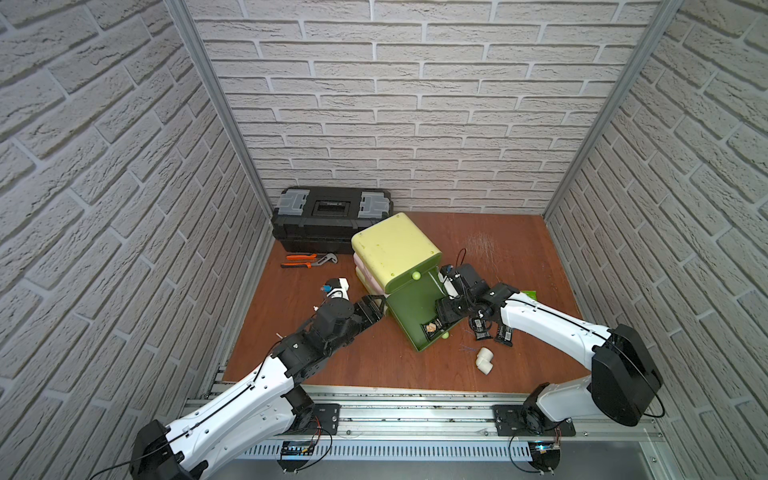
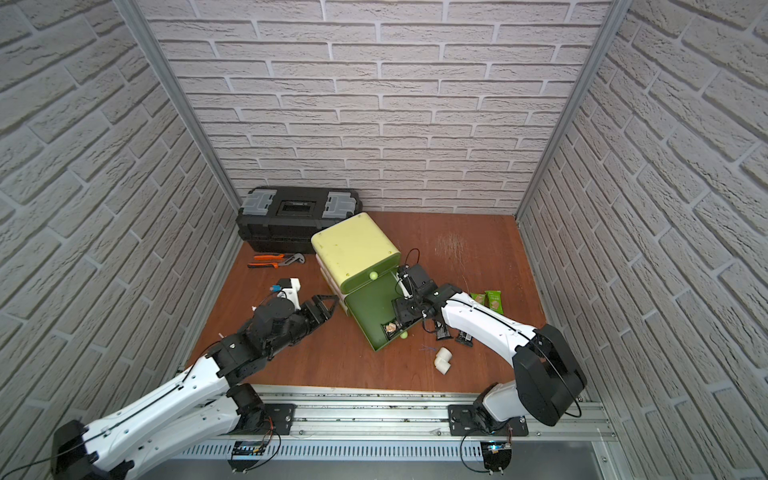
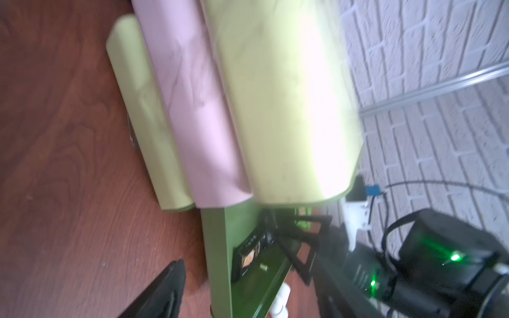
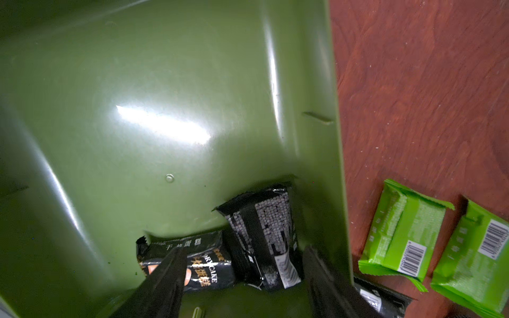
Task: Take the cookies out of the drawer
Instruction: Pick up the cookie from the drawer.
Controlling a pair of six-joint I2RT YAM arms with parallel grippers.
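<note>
Right end effector (image 4: 243,252) sits inside the pulled-out dark green plastic drawer (image 4: 137,82), jaws wide & empty, straddling two black wrapped cookie packets (image 4: 261,236) bunched in its front corner, prob. lining up to pinch one. Left end effector (image 1: 376,308) hangs just beside the pale yellow plastic drawer cabinet (image 1: 395,245), jaws apart w/ nothing held, likely to brace it vs. sliding. Bright green cookie packets (image 4: 402,234) already lie out on the brown wood-look surface (image 1: 353,365) beside the drawer, so task is part done.
</note>
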